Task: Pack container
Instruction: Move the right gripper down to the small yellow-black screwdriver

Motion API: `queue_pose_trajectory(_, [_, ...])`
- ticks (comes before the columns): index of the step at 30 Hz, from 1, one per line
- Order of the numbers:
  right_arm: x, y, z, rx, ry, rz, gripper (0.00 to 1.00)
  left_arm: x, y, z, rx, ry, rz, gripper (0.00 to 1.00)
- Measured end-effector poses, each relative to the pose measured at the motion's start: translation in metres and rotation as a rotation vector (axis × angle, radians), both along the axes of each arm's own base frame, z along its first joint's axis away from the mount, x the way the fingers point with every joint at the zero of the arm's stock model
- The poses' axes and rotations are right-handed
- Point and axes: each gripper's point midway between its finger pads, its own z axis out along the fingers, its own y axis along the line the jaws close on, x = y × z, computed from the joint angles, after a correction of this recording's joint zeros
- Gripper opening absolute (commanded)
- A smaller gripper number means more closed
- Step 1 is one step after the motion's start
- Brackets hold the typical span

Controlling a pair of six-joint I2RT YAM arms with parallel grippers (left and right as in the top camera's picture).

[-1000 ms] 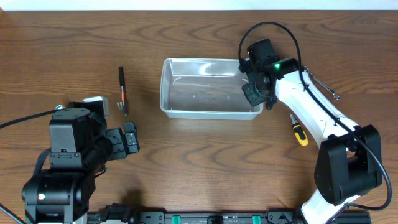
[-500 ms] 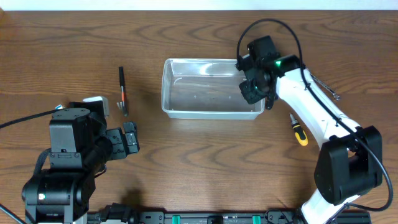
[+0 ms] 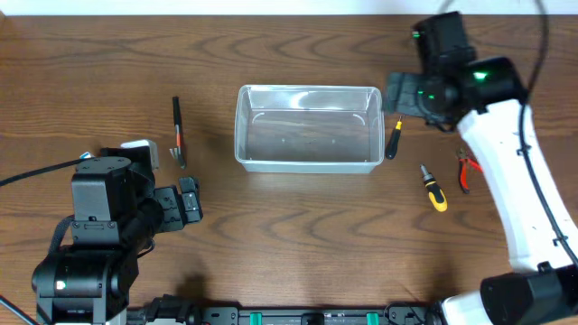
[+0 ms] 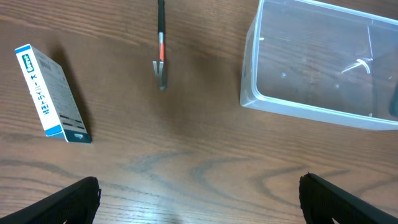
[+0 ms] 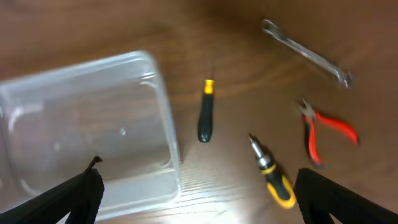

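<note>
**A:** What's new, L to R?

**B:** Left side, nothing. Our left jaws sit released, wide apart & empty, high over the counter (image 3: pixel 271 235). The box (image 4: pixel 53 93) and the black tool (image 4: pixel 160 43) lie where they lay a sec ago, well apart from the bin.

**A:** And the bin?

**B:** The bin (image 3: pixel 307 164) is mid-counter, same spot. We see nothing inside it.

**A:** Right side?

**B:** That's the change. A sec ago our right jaws were clenched at the bin's right end. Now they're released, wide apart w/ nothing between, and the arm has swung off toward the back-right. With it gone we see a small driver (image 3: pixel 394 140) on the counter just beside the bin's right wall, outside it. Further right are the yellow driver (image 3: pixel 436 195), the pliers (image 3: pixel 465 171) and the wrench (image 5: pixel 305 51).

**A:** So for the packing?

**B:** We reckon nothing's packed yet. We can't tell if the small driver fell short or lay under the arm all along. Either way it's the nearest pick, prob. next.
</note>
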Motion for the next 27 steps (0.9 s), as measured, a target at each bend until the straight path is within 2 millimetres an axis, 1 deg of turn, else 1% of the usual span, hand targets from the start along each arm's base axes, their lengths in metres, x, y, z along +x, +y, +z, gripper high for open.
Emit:
queue_pose_trajectory(3, [0.003, -0.003, -0.008, 0.050, 0.015, -0.082, 0.99, -0.001, 0.000, -0.001, 0.000, 0.007, 0.000, 0.98])
queue_pose_trajectory(6, [0.012, 0.005, -0.025, 0.096, 0.047, -0.108, 0.99, -0.004, 0.000, -0.003, 0.001, 0.021, 0.000, 0.98])
queue_pose_trajectory(7, [0.014, 0.007, -0.031, 0.102, 0.063, -0.114, 0.97, -0.005, 0.000, -0.004, 0.001, 0.027, 0.000, 0.98])
queue_pose_trajectory(9, [0.015, 0.010, -0.044, 0.111, 0.098, -0.130, 0.97, -0.006, 0.000, -0.005, 0.001, 0.031, 0.000, 0.98])
queue_pose_trajectory(12, [0.014, 0.009, -0.063, 0.116, 0.158, -0.191, 0.98, -0.007, 0.000, -0.005, 0.001, 0.035, 0.000, 0.98])
queue_pose_trajectory(15, [0.018, 0.007, -0.074, 0.124, 0.175, -0.236, 0.98, -0.007, 0.000, -0.005, 0.001, 0.035, 0.000, 0.98])
queue_pose_trajectory(18, [0.025, 0.005, -0.078, 0.135, 0.163, -0.261, 0.97, -0.007, 0.000, -0.005, 0.001, 0.036, 0.000, 0.98])
queue_pose_trajectory(20, [0.025, 0.003, -0.078, 0.136, 0.162, -0.269, 0.96, -0.007, 0.000, -0.005, 0.001, 0.036, 0.000, 0.98])
queue_pose_trajectory(23, [0.022, -0.001, -0.079, 0.138, 0.177, -0.298, 0.97, -0.007, 0.000, -0.006, 0.001, 0.037, 0.000, 0.98])
queue_pose_trajectory(27, [0.016, -0.014, -0.083, 0.134, 0.209, -0.348, 0.99, -0.007, 0.000, -0.006, 0.001, 0.037, 0.000, 0.98])
